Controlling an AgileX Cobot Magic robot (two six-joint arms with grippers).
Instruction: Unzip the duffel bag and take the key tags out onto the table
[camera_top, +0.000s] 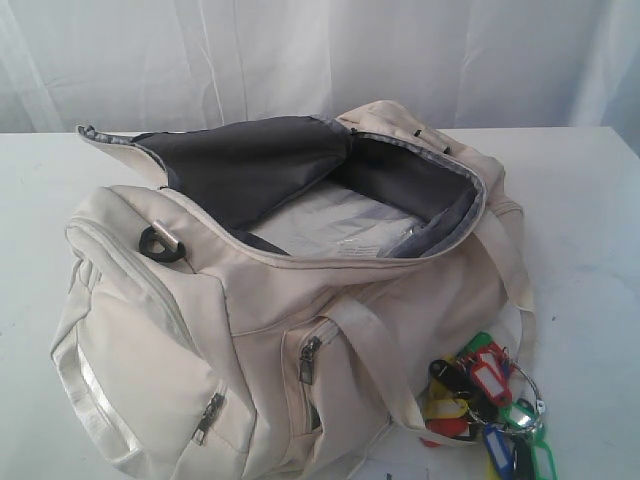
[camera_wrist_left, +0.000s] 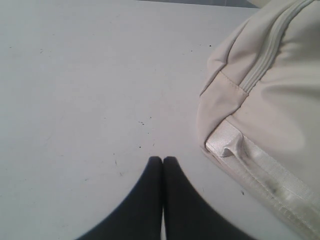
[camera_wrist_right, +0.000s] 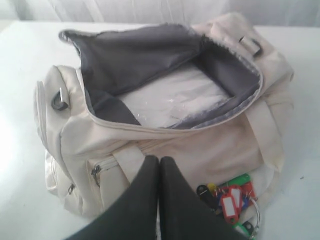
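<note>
Unzipped bag (camera_top: 300, 300) gaping on the counter (camera_top: 585, 240); key tags (camera_top: 485, 400) out on the counter against its front strap, close by the right fingers (camera_wrist_right: 156, 165), pressed together and empty; left fingers (camera_wrist_left: 159, 166) likewise pressed together, empty, beside the bag's end

Soft, bright, even light with faint shadows; only the right wrist view slightly blurred, whites nearly washed out.

The jaws meet beside the duffel bag (camera_wrist_left: 270, 100).
</note>
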